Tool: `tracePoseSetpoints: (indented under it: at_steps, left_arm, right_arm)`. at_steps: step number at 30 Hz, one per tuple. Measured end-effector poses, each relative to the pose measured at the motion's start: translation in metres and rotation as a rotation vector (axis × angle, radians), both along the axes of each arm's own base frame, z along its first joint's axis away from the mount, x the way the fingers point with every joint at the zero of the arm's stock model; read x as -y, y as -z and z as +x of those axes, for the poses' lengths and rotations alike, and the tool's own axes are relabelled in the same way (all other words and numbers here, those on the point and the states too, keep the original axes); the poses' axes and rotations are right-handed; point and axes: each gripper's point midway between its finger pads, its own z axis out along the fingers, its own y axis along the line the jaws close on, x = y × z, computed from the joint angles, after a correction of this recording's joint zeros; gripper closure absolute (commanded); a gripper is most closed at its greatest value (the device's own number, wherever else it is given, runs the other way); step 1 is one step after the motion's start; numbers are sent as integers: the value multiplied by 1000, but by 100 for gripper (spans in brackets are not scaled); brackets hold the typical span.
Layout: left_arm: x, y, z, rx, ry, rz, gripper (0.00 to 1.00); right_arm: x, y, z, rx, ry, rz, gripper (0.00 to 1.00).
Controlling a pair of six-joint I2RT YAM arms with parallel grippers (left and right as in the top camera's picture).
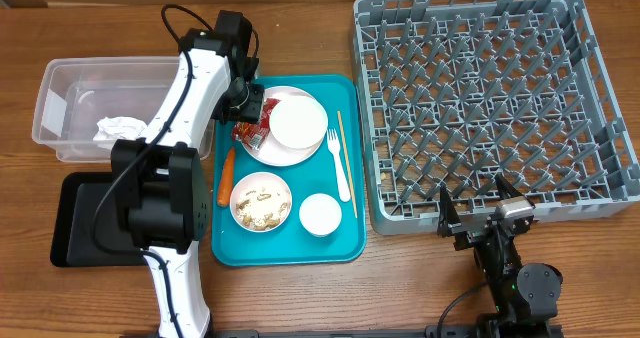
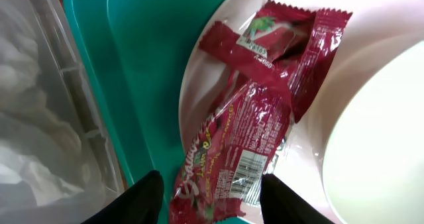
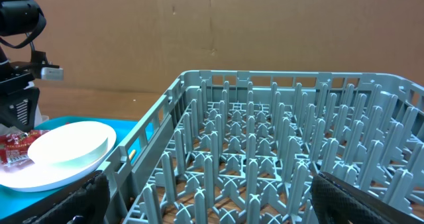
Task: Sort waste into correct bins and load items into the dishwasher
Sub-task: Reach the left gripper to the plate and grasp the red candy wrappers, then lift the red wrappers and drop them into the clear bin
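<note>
Black fingers (image 2: 149, 199) of the left gripper (image 2: 213, 205) are standing spread apart, flanking the lower end of the crumpled red wrapper (image 2: 255, 118), which is lying on the rim of a white plate (image 2: 191, 108) on the teal tray (image 2: 146, 65).

The left arm (image 1: 190, 98), white with black joints, runs from the lower left of the overhead frame up to the upper centre-left, where its wrist bends downward. The left gripper (image 1: 250, 103) points down. In its wrist view the black fingertips (image 2: 149, 197) sit at the bottom edge, spread apart. The right arm (image 1: 515, 273) is folded low at the lower right. The right gripper (image 1: 478, 206) points toward the top of the frame, its jaws wide apart.
</note>
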Motion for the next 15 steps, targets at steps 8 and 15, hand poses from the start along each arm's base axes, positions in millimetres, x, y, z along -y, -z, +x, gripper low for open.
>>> tracePoseSetpoints:
  at_steps: [8, 15]
  left_arm:
    - [0, 12, -3, -5, 0, 1, 50]
    - [-2, 18, -6, -16, 0, 6, 50]
  right_arm:
    - [0, 0, 0, 0, 0, 0, 0]
    - [0, 0, 0, 0, 0, 0, 0]
